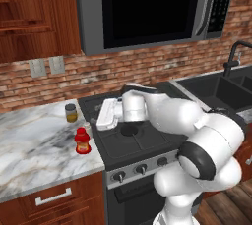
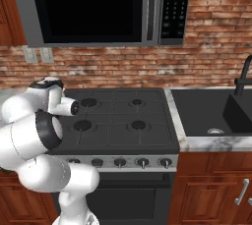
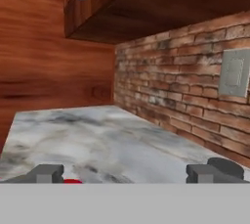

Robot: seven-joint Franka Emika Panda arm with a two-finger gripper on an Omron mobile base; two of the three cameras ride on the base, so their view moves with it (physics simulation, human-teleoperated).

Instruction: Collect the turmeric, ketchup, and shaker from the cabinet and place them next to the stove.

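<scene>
Now | red ketchup | glass turmeric | marble counter

glossy white rounded arm, black joint bands, white hand.

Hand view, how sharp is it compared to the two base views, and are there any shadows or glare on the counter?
Hand view: soft and blurry, with smeared veining on the marble counter and the open gripper's fingertips fuzzy. Left base view: crisper; the ketchup and turmeric cast no clear shadows on the counter, and there is no glare. Right base view: evenly lit, with the stove flat black.
</scene>
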